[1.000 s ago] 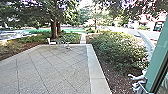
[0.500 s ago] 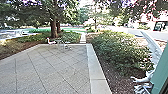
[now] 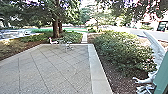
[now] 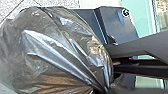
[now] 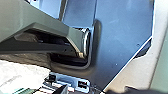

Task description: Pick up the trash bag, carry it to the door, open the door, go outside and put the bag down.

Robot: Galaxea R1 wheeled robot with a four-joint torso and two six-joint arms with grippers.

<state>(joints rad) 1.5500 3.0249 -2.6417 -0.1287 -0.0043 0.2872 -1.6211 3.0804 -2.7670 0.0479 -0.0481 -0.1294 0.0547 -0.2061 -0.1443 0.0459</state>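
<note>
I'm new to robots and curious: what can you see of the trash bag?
The trash bag, in the left wrist view, looks like thin, smoky see-through plastic, shiny and wrinkled. It bulges, with brown showing in one area. Long folds run together into a narrow, gathered part near dark parts of the robot. It partly hides the robot's dark plate; whether they touch, I cannot tell.

A gray paved yard (image 3: 50,68) has slanting lines and a pale border (image 3: 97,75). White furniture (image 3: 68,46) stands near its far edge.
</note>
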